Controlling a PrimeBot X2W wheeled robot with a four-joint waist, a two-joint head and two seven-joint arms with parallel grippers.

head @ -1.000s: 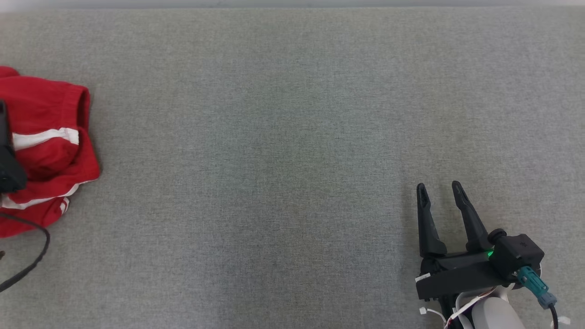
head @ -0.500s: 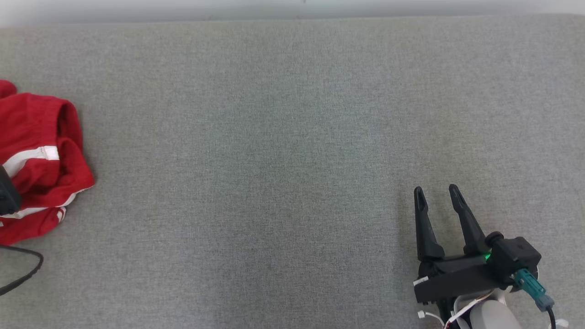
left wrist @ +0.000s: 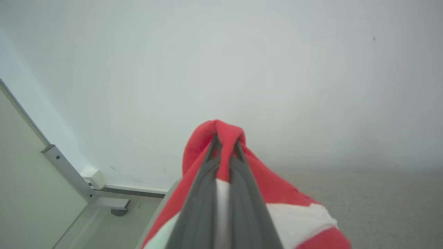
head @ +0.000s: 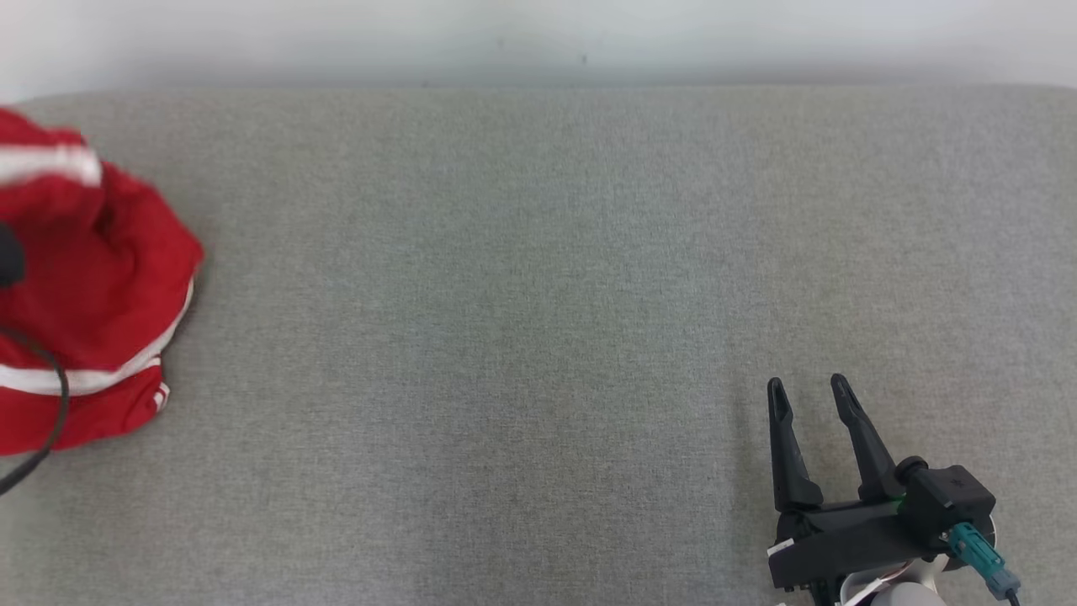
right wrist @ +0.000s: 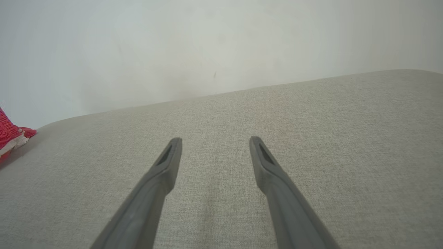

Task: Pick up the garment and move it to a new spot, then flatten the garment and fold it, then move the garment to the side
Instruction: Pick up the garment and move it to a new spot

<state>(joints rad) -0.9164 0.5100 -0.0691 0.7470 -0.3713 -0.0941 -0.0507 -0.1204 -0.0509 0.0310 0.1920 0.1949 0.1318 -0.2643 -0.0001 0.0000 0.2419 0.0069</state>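
The garment (head: 92, 295) is red with white stripes and hangs bunched at the far left of the head view. In the left wrist view my left gripper (left wrist: 225, 142) is shut on a fold of the garment (left wrist: 277, 193), red cloth wrapping over both fingertips. The rest of the cloth hangs below the fingers, over the left end of the grey surface. My right gripper (head: 808, 396) stands open at the lower right of the head view, over bare grey fabric. The right wrist view shows my right gripper (right wrist: 214, 143) with nothing between its fingers, and an edge of the garment (right wrist: 10, 138) at far left.
The grey fabric surface (head: 522, 320) spreads across the whole head view, its far edge meeting a pale wall (head: 538, 42). A dark cable (head: 46, 421) loops over the garment at the left edge. Beyond the surface's left end is a metal frame (left wrist: 69, 173).
My left gripper has shut on the garment and lifted it; the cloth now hangs bunched and higher. The head camera has tilted, so the wall shows. My right gripper stays open in place.
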